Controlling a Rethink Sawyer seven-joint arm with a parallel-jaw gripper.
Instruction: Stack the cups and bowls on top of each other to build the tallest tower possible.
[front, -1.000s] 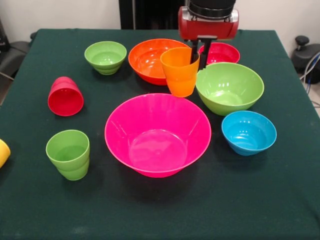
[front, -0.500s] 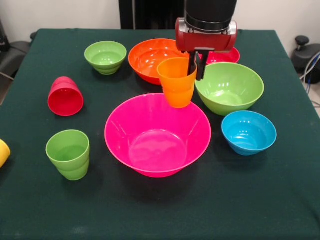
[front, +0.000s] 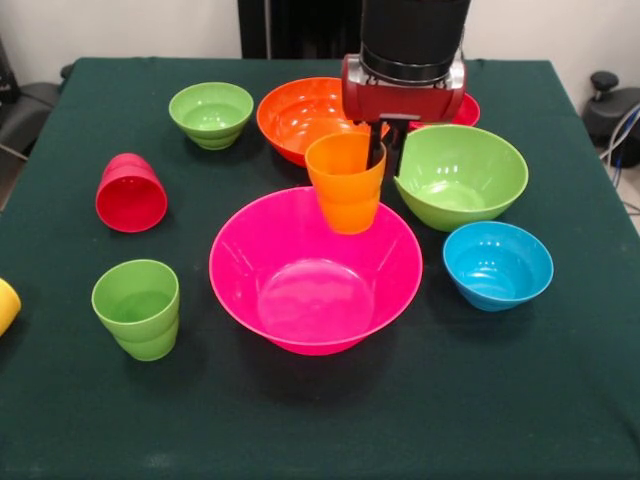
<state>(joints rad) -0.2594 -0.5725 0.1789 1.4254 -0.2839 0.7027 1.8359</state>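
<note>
A: Report layout, near edge first.

B: On the tabletop (front: 320, 420), nearest the camera: green cup (front: 137, 308) upright at left, a yellow cup (front: 6, 304) half cut off by the left edge, blue bowl (front: 498, 264) at right. Centre: pink bowl (front: 315, 268), upright and empty. Behind it: red cup (front: 131, 192) lying on its side at left, large green bowl (front: 459, 174) at right. Far row: small green bowl (front: 211, 113), orange bowl (front: 300, 115), and a red bowl (front: 466, 110) mostly hidden by the arm.

A: Gripper status?

B: The gripper (front: 386, 150) is pinching the orange cup (front: 346, 183) by its rim, one finger inside, one outside. The cup is clear of the tabletop, mouth up, axis close to vertical.

A: Critical relation?

B: In this view the cup overlaps the pink bowl's far rim. The bowl's centre lies toward the camera and below the cup. Whether the cup is already above the bowl or just behind it cannot be fixed from one view.

A: Judgement?

B: No tower exists yet. Placement likely requires travel toward the camera, then descent, axis kept vertical.
</note>
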